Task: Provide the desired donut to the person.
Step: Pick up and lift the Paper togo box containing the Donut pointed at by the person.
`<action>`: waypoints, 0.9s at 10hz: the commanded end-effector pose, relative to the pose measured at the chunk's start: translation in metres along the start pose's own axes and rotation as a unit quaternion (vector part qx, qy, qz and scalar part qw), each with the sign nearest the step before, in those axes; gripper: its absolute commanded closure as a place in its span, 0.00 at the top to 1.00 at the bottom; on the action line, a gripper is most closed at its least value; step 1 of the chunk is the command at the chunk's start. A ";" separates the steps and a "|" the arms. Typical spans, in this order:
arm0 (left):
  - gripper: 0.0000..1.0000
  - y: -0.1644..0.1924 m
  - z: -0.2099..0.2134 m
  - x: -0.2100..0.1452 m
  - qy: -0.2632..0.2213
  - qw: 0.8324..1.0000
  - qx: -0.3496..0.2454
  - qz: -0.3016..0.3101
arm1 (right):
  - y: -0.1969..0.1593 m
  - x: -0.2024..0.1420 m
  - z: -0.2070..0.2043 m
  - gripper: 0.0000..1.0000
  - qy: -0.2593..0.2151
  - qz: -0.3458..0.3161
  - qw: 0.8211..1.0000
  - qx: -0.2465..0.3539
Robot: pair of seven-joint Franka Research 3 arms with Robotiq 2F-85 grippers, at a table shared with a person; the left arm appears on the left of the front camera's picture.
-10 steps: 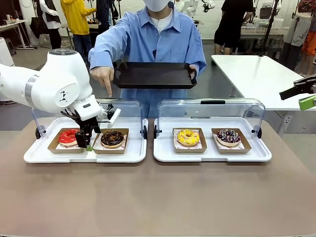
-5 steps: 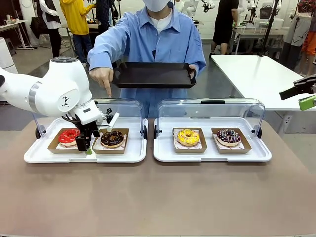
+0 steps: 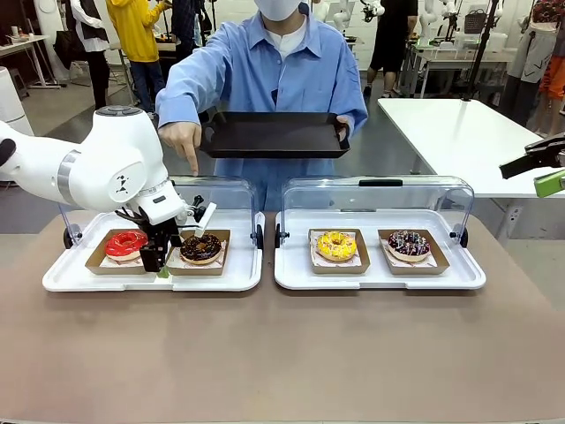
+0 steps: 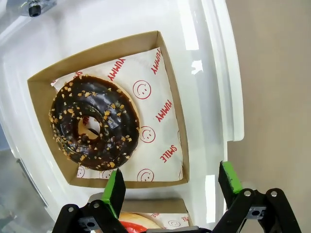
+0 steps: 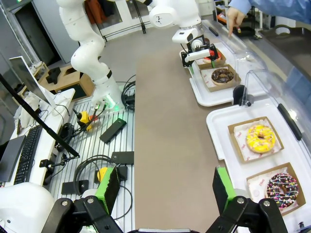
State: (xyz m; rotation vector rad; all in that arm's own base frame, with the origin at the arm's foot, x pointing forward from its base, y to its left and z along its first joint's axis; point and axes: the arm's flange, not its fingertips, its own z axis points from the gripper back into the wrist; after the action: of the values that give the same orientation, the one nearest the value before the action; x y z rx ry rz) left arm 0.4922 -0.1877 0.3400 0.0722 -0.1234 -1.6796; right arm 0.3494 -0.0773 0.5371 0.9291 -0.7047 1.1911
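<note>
The left gripper (image 4: 172, 182) is wide open and holds nothing. Its green-padded fingers (image 4: 115, 188) hang over the left edge of the square brown cardboard tray (image 4: 38, 92); whether they touch it, I cannot tell. In this tray lies the round chocolate donut with nut crumbs (image 4: 94, 127), on the left white plastic tray (image 3: 238, 276). The person's hand (image 3: 181, 141) points down toward it. The right gripper (image 5: 165, 183) is also wide open and empty.
</note>
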 end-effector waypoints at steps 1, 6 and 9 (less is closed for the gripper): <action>1.00 0.005 -0.005 -0.004 -0.012 1.000 -0.007 0.004 | 0.000 -0.001 0.001 1.00 -0.006 0.007 1.000 0.003; 1.00 0.006 -0.012 -0.005 -0.036 0.999 -0.023 0.011 | 0.000 -0.001 0.001 1.00 -0.006 0.007 1.000 0.003; 0.20 0.006 -0.011 -0.005 -0.039 0.999 -0.023 0.011 | 0.000 -0.001 0.001 1.00 -0.006 0.007 1.000 0.003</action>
State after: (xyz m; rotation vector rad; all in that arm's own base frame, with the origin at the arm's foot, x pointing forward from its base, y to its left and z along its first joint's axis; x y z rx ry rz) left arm 0.4973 -0.1861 0.3288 -0.0051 -0.1344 -1.6470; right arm 0.3494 -0.0773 0.5371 0.9291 -0.7048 1.1912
